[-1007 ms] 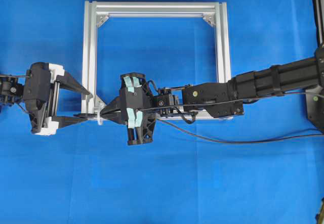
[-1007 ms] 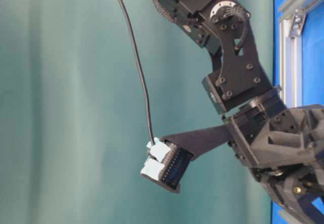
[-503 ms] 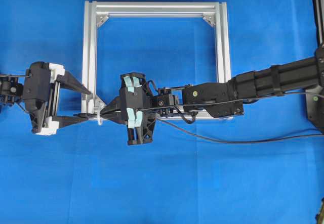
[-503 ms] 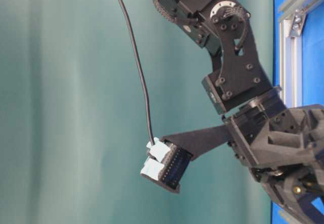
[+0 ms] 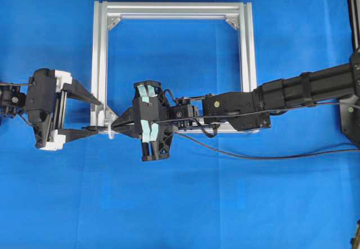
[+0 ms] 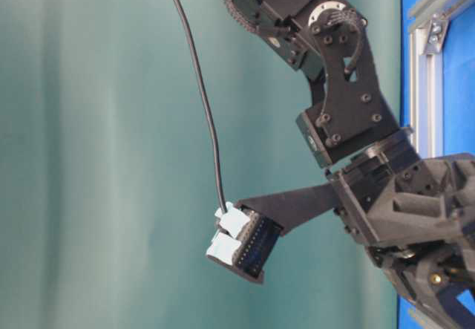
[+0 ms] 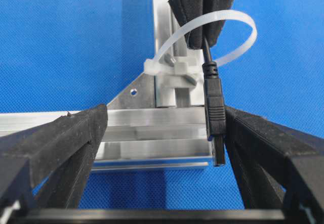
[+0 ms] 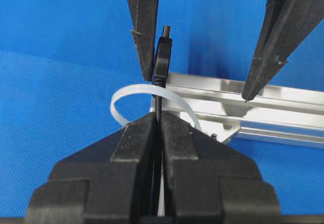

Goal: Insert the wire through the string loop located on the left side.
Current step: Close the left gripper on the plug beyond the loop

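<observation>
wire: your thin black wire [image 7: 206,49] ends in a slim plug [image 7: 215,115]; it looks light, limp along its length and rigid only at the plug, so judge it floppy past any grip.
where to hold: take the plug body itself, not the soft cable behind it; the moulded part should give your pads something firm.
wire position: the plug has passed through the string loop [image 7: 242,36] and pokes out on the left gripper's side, above the silver frame [image 5: 99,63] at its lower-left corner.
string loop: a thin whitish band, springy-looking and easy to deform; avoid dragging the plug sideways against it.
right gripper: your right gripper [image 8: 158,120] is pressed together on the cable just behind the plug, right at the loop.
left gripper: your left gripper [image 7: 164,128] stands spread wide, the plug between its fingers and just beside the one on the right of the wrist view [image 7: 263,143]; whether they touch you cannot tell.
next move: likely closing the left fingers on the plug.
</observation>
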Controlling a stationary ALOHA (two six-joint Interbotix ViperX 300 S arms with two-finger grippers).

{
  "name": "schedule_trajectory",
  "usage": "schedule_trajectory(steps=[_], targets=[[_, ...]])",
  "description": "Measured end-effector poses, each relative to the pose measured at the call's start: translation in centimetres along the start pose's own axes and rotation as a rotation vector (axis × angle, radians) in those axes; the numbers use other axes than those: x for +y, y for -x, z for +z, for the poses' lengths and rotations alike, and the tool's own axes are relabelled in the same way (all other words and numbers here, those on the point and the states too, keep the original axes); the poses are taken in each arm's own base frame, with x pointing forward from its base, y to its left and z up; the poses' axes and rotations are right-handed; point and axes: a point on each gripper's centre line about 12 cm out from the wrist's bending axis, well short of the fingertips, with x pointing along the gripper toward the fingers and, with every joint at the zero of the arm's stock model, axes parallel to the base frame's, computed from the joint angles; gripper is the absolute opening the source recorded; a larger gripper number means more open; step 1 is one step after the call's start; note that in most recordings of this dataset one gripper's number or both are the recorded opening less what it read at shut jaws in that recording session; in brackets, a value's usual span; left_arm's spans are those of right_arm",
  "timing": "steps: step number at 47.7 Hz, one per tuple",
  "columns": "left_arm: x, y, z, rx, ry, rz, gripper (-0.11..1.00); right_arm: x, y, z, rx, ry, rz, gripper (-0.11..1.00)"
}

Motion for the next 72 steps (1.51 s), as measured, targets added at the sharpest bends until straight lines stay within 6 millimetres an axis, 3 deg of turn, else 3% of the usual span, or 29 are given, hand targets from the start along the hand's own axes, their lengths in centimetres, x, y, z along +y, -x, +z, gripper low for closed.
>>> schedule_trajectory(steps=[9,13,16,25,28,65,68,72], targets=[[-0.1,0.0,0.0,-0.001,-0.005,-0.005,0.89,0.0,0.0,-0.1,0.002,0.0,0.0,0.0],[-0.2,0.0,-0.1,0.008,-0.013,-0.007,0.83,-0.1,0.0,-0.1,0.003,-0.001,-0.002,0.0],[-0.3,0.0,-0.2,0.014,-0.015,-0.011,0.71,0.0,0.0,-0.1,0.002,0.0,0.0,0.0],[-1.1,0.0,-0.2,0.021,-0.033,-0.039,0.17,-0.2,0.0,-0.1,0.003,-0.002,-0.004,0.0],[-1.1,0.0,-0.2,0.021,-0.035,-0.041,0.06,-0.3,0.0,-0.1,0.003,-0.002,-0.006,0.0],[-1.1,-0.1,-0.2,0.024,-0.035,-0.041,0.06,-0.3,0.0,-0.3,0.027,0.0,-0.007,0.01],[-1.1,0.0,-0.3,0.026,-0.035,-0.041,0.06,-0.2,0.0,-0.3,0.029,0.0,-0.005,0.06],[-1.1,-0.1,-0.2,0.023,-0.034,-0.041,0.06,-0.1,0.0,-0.4,0.032,-0.004,-0.004,0.23]])
